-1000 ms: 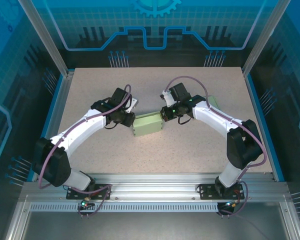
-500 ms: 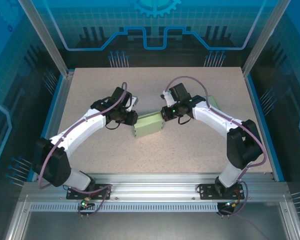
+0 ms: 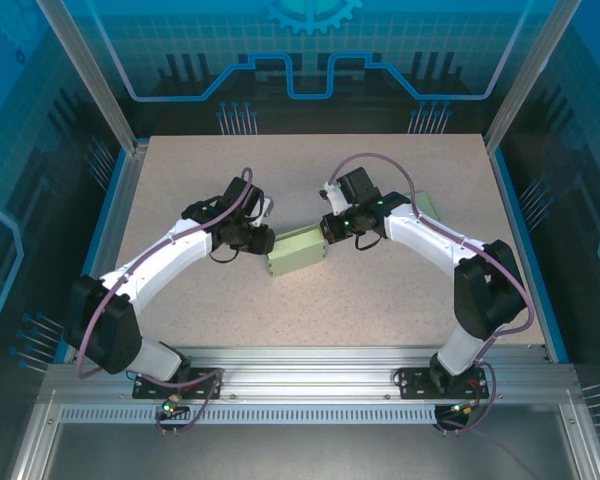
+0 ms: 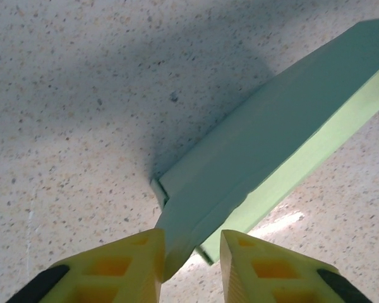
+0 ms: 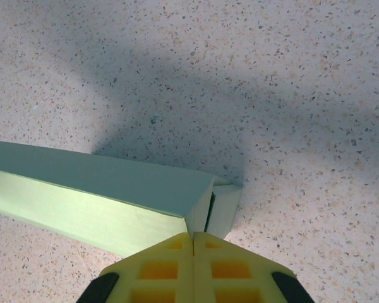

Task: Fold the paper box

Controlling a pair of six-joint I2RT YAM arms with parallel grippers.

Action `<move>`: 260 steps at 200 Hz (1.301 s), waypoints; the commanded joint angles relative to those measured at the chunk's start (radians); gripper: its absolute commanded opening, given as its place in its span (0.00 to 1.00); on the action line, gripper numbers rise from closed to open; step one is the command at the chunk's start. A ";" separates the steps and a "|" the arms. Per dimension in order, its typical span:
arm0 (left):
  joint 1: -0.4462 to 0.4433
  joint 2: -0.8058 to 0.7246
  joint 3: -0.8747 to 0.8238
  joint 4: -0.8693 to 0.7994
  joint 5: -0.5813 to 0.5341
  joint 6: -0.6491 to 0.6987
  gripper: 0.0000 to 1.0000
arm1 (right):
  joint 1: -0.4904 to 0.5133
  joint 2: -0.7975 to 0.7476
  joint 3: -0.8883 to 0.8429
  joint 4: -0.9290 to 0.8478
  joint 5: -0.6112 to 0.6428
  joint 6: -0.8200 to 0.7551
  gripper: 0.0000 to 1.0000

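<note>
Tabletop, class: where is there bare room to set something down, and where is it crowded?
Free: the far strip of the table along its back edge, and the near strip between the paper box and the front rail. Crowded: the centre, where the left gripper and right gripper meet the box's ends.

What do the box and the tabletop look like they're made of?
Box: probably thin card or stiff paper with a matte pale green finish. The sign is its crisp creases and thin flap edges.
Tabletop: looks like a speckled beige laminate or stone-look composite with a dull finish. Fine dark flecks run all over it, and the exact material is unclear.
</note>
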 commanded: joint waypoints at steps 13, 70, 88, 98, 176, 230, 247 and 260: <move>-0.005 -0.012 0.011 -0.074 -0.052 0.006 0.31 | 0.015 -0.014 -0.024 -0.024 0.005 0.016 0.00; -0.004 -0.014 0.011 -0.051 -0.002 -0.017 0.15 | 0.014 -0.013 -0.028 -0.021 0.005 0.017 0.00; -0.004 -0.015 0.002 -0.024 0.055 -0.042 0.15 | 0.016 -0.013 -0.028 -0.016 0.000 0.021 0.00; -0.005 -0.015 -0.003 -0.008 0.084 -0.061 0.14 | 0.015 -0.010 -0.025 -0.016 -0.003 0.021 0.00; 0.000 -0.010 -0.039 0.080 0.180 -0.187 0.13 | 0.034 -0.011 -0.026 -0.018 0.007 0.023 0.00; 0.004 -0.024 -0.096 0.145 0.192 -0.241 0.13 | 0.039 -0.011 -0.023 -0.019 0.009 0.021 0.00; 0.003 -0.027 -0.107 0.152 0.193 -0.247 0.12 | 0.040 -0.011 -0.023 -0.019 0.011 0.021 0.00; 0.003 -0.032 -0.119 0.160 0.196 -0.252 0.12 | 0.041 -0.011 -0.024 -0.019 0.011 0.021 0.00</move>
